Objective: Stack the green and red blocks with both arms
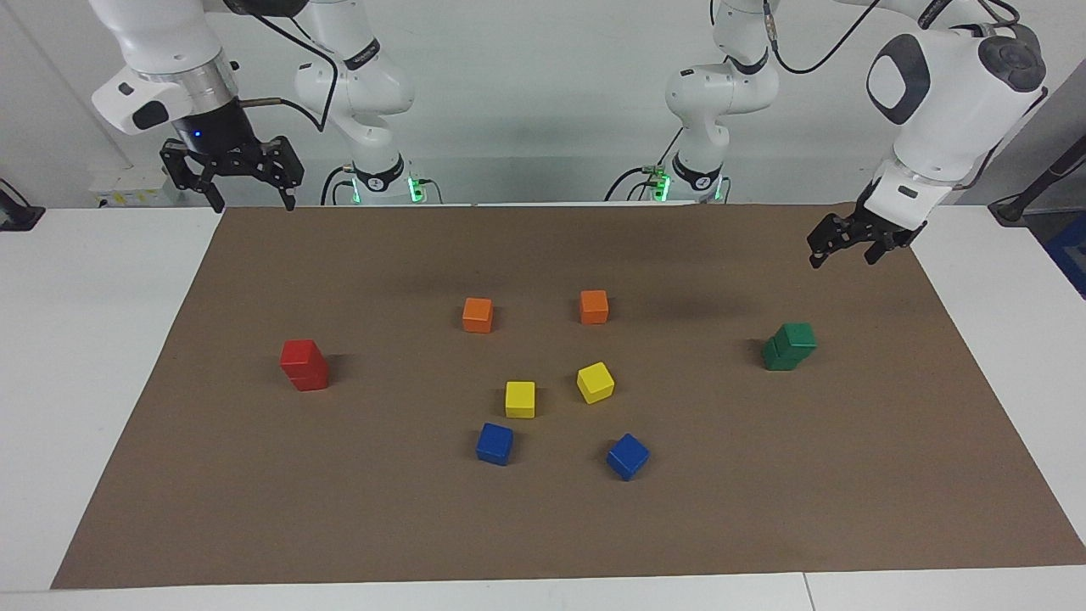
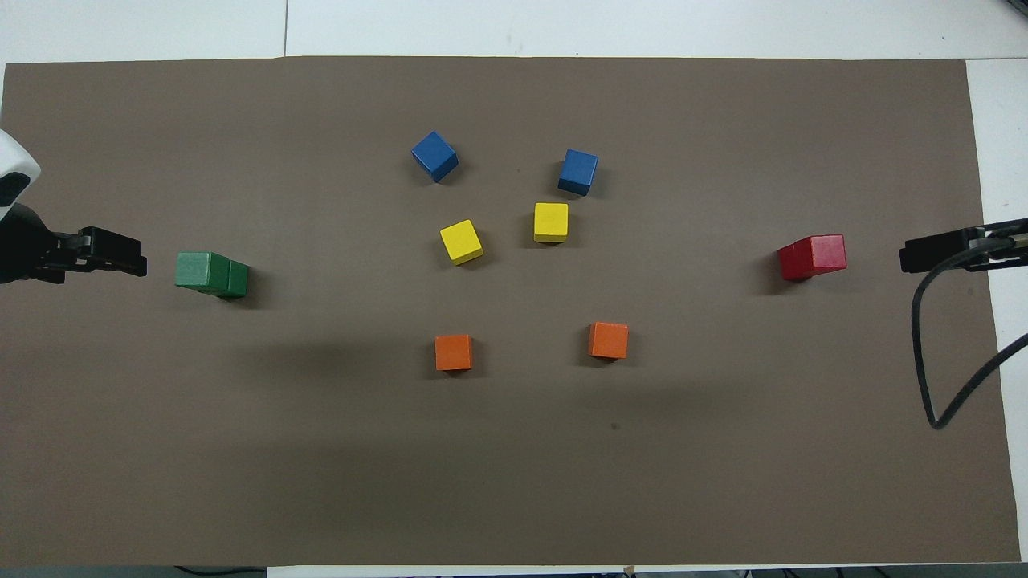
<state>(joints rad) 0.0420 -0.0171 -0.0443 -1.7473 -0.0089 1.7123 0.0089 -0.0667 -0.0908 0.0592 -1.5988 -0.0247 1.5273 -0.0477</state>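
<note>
Two red blocks (image 1: 304, 365) (image 2: 813, 257) stand stacked on the brown mat toward the right arm's end. Toward the left arm's end, two green blocks (image 1: 789, 346) (image 2: 210, 273) stand stacked, the upper one set slightly askew. My right gripper (image 1: 253, 200) (image 2: 911, 257) hangs open and empty high over the mat's edge, well clear of the red stack. Raised over the mat's end, my left gripper (image 1: 840, 255) (image 2: 132, 263) is open and empty, apart from the green stack.
In the middle of the mat (image 1: 543, 526) lie two orange cubes (image 1: 478, 315) (image 1: 594, 306), two yellow cubes (image 1: 520, 399) (image 1: 595, 382) and two blue cubes (image 1: 495, 443) (image 1: 628, 456). The right arm's black cable (image 2: 932, 353) hangs over the mat's end.
</note>
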